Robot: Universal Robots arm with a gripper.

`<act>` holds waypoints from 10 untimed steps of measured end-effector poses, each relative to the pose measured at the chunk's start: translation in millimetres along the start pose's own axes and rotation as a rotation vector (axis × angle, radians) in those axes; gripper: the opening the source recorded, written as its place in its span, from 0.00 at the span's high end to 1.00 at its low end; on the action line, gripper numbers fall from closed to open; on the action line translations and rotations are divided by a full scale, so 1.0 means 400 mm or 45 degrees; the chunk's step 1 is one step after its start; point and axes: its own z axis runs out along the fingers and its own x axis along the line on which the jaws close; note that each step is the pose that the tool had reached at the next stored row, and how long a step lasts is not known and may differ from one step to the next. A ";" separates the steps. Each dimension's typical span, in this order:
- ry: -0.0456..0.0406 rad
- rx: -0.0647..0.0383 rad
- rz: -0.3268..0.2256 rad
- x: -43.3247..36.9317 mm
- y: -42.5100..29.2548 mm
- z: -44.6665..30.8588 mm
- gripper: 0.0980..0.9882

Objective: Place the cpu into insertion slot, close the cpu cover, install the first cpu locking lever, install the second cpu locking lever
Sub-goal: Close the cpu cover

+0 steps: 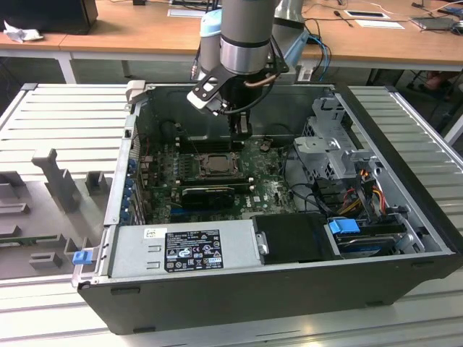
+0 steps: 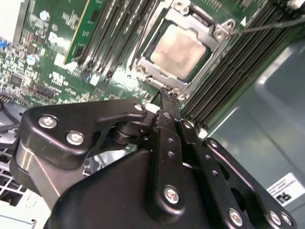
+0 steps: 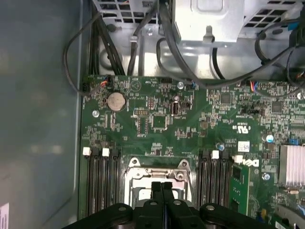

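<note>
1 open computer case (image 1: 217, 303) on table | 1 socket (image 1: 215, 165) mid-board | 1 cpu (image 2: 178, 50) seated in it | 1 cover (image 2: 200, 19) flat around cpu | 1 gripper (image 2: 167, 93) at socket edge, 2 fingers pressed together, nothing seen between

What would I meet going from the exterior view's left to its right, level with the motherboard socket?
Grey fixture blocks → cpu → gripper → silver drive cage → ribbed grey surface.
</note>
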 end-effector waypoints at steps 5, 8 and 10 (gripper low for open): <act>0.000 0.000 -0.004 0.000 -0.010 0.023 0.99; 0.000 -0.001 -0.008 0.000 -0.016 0.035 0.99; 0.000 -0.002 -0.009 0.000 -0.021 0.039 0.99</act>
